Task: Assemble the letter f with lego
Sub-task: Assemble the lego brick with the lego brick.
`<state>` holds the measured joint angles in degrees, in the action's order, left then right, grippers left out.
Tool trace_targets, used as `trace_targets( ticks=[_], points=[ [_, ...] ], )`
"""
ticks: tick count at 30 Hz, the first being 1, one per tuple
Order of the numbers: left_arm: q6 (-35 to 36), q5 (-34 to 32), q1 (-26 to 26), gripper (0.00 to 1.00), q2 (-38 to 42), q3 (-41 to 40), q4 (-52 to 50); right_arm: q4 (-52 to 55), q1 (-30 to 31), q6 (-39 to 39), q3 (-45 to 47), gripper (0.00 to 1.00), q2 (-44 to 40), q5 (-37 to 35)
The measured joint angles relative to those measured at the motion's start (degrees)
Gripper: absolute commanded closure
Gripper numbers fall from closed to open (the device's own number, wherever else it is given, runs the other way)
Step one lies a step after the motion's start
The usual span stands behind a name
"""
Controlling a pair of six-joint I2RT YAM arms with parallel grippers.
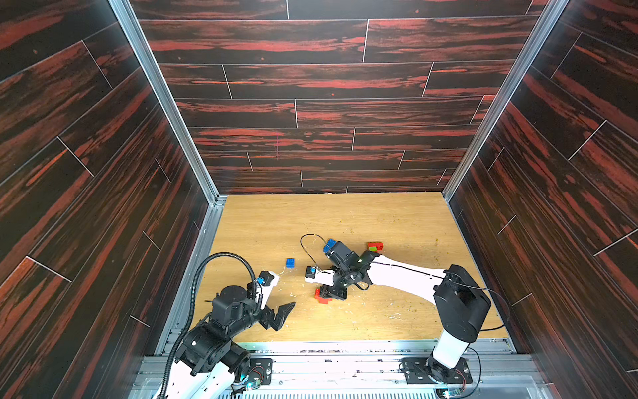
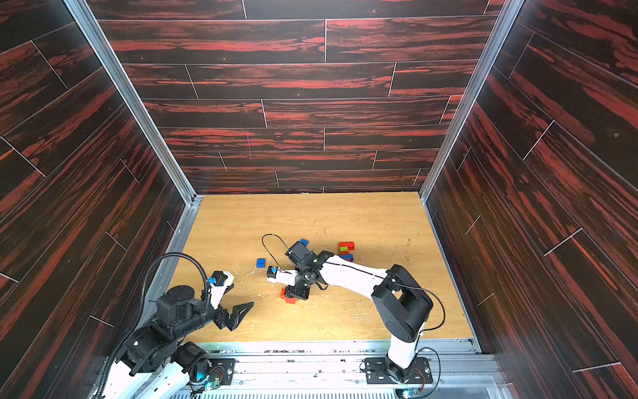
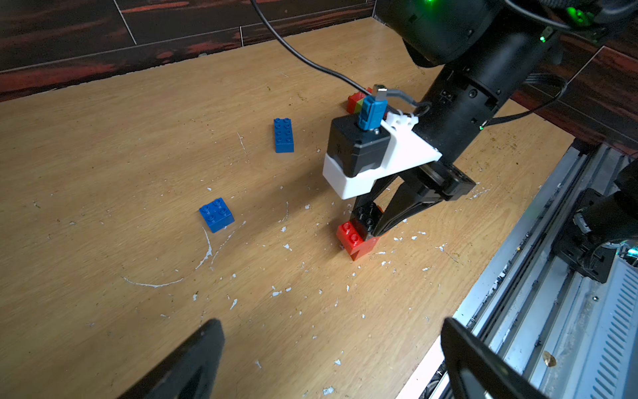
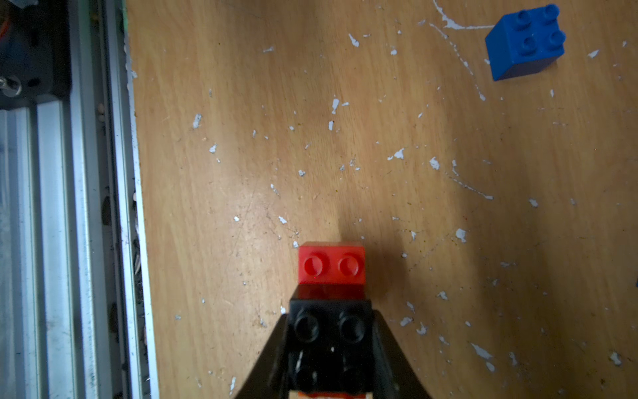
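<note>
Right gripper [image 3: 370, 222] pointed down at a slant, jaws narrowed onto the two flanks of a small black square studded plastic brick [image 4: 330, 328]. That brick sat on a red studded plastic brick [image 4: 331, 266] on the light wooden table [image 1: 276, 221], centre-near, with two red studs bare beside it. My guess is the side grip keeps the brick's underside free to press onto the studs. Whether it was fully seated, I could not tell.

Left gripper [image 1: 284, 317] hung raised at near left, jaws wide and empty, clear of the build.

Spare stock lay apart:
- A blue square brick [image 3: 216, 214] sat left of the build.
- A blue oblong brick [image 3: 283, 134] lay farther back.
- A red-and-lime stack [image 1: 375, 246] stood far right.
</note>
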<state>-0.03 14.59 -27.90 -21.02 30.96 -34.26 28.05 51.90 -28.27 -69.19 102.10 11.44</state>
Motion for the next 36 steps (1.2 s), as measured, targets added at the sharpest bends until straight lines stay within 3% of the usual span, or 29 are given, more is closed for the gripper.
trace_targets(
  ticks=[13,36],
  points=[
    [0.0,0.0,-0.1,0.00,0.0,0.0,0.0,0.9,0.2,-0.3,-0.8,0.63,-0.2,-0.5],
    [0.0,-0.1,-0.1,0.00,0.0,0.0,0.0,12.4,-0.3,-6.1,-13.8,0.41,5.6,-0.5]
  ],
)
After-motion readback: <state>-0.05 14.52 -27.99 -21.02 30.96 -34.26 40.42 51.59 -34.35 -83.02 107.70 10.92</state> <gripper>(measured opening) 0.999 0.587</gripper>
